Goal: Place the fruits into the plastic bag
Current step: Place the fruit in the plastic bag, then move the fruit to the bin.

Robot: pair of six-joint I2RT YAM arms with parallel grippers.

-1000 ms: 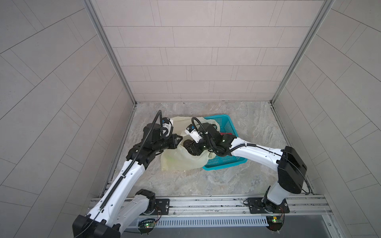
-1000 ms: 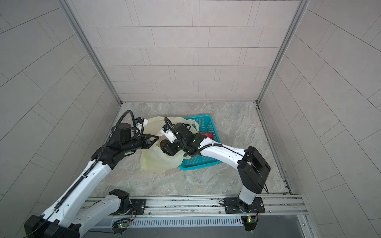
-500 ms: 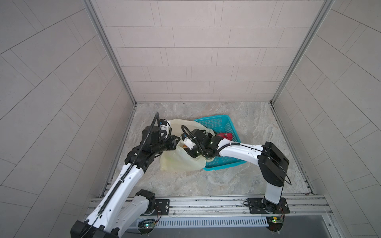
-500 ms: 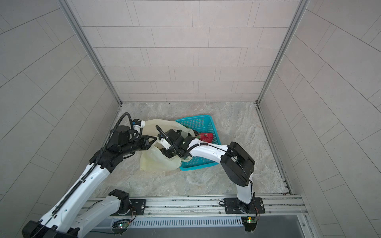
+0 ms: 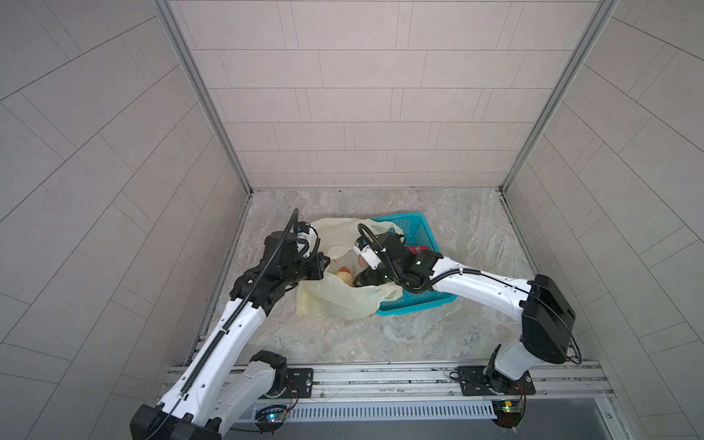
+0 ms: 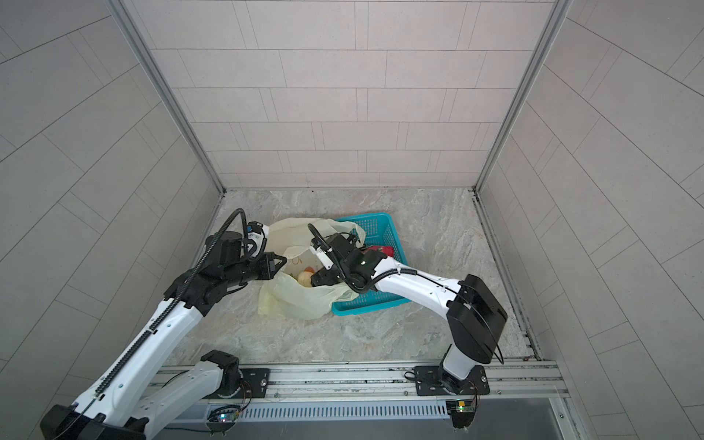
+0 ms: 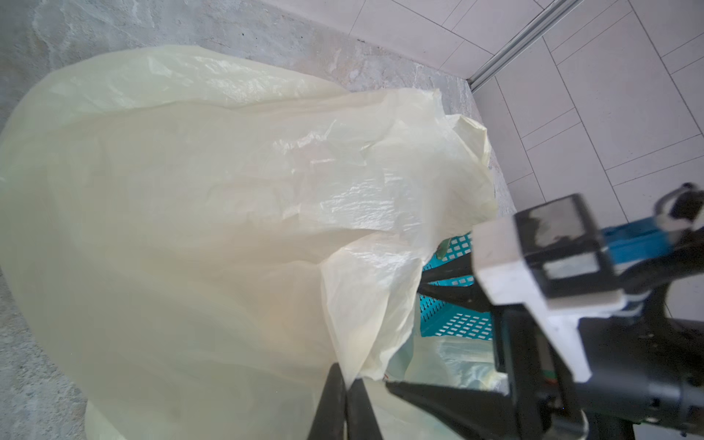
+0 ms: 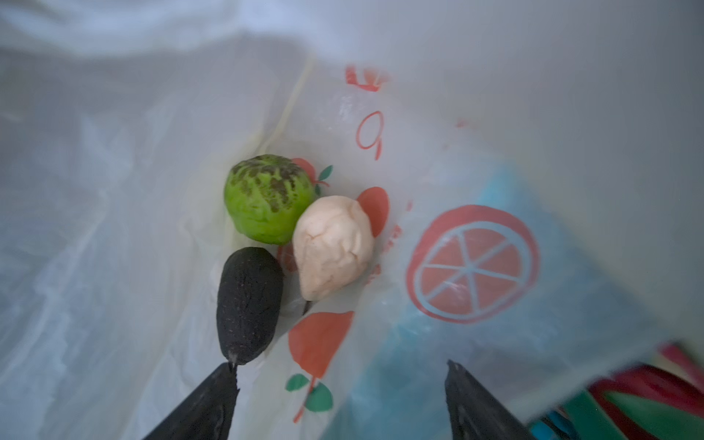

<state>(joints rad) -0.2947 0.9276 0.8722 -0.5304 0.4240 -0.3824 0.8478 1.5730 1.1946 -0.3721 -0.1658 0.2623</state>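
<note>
Item: table (image 5: 381, 335), taken from a top view with 12 o'clock at the back wall. Plastic bag (image 5: 339, 301) lies on the table near its middle, mouth upward. The basket (image 5: 400, 218) stands at the bag's 3 o'clock, touching it, and the bag's edge drapes over the basket's 9 o'clock rim. In the basket is the dragon fruit (image 5: 417, 249), partly under the right arm. At the bag's bottom lie three fruits in one cluster: round fruit (image 8: 268, 198) touching lump fruit (image 8: 333, 247), with oval fruit (image 8: 249, 304) just beside both. Left gripper (image 7: 344, 384) is on the bag's rim at 9 o'clock. Right gripper (image 8: 339, 369) is inside the bag's mouth, entering from 3 o'clock, with the oval fruit at one fingertip.
</note>
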